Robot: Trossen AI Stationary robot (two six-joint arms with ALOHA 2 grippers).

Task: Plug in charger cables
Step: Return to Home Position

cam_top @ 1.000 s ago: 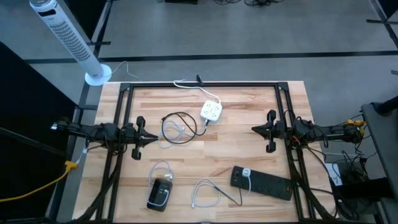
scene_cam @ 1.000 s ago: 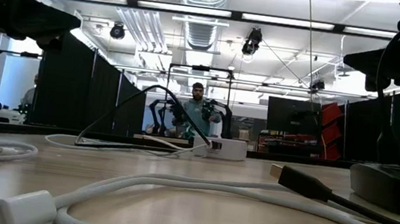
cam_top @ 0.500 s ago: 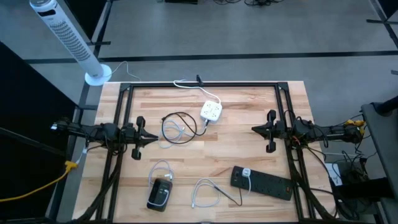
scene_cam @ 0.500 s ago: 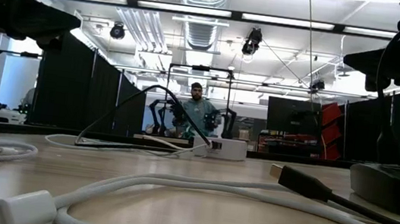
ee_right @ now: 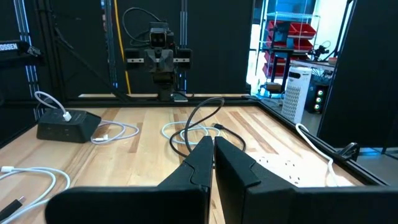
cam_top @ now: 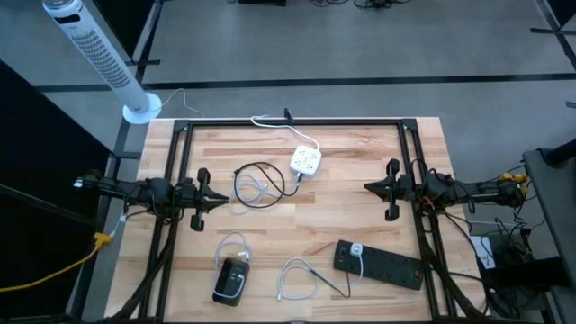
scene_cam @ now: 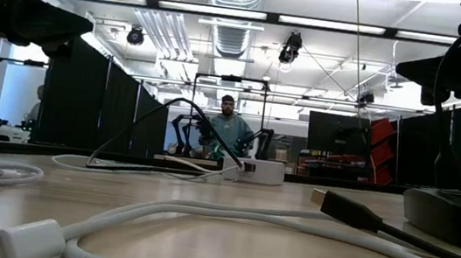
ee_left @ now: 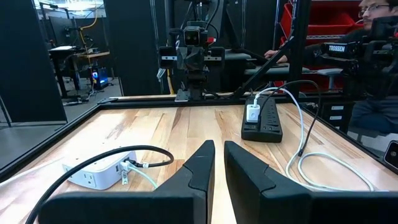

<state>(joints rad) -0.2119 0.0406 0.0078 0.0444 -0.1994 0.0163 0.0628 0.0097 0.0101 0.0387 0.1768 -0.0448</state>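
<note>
- Surface (cam_top: 360,148): pale wood board filling the middle of my overhead frame.
- Left hand (cam_top: 220,199): mid-left, raised off the board. My wrist camera shows the fingers (ee_left: 199,163) drawn almost together, holding nothing.
- Right hand (cam_top: 371,188): mid-right, also raised, fingers pressed together and empty.
- Power strip (cam_top: 378,264): lower right, with a white plug (cam_top: 357,249) seated near its left end.
- Socket cube (cam_top: 305,162): upper centre.
- Small black box (cam_top: 231,281): lower left of centre.
- Charger cables: I count at least four.
  - Black cable (cam_top: 256,168): coiled at centre with a white one, reaching the cube.
  - White loop (cam_top: 290,277): lower centre, left of the strip.
  - Second white loop (cam_top: 232,241): just above the box.
</note>
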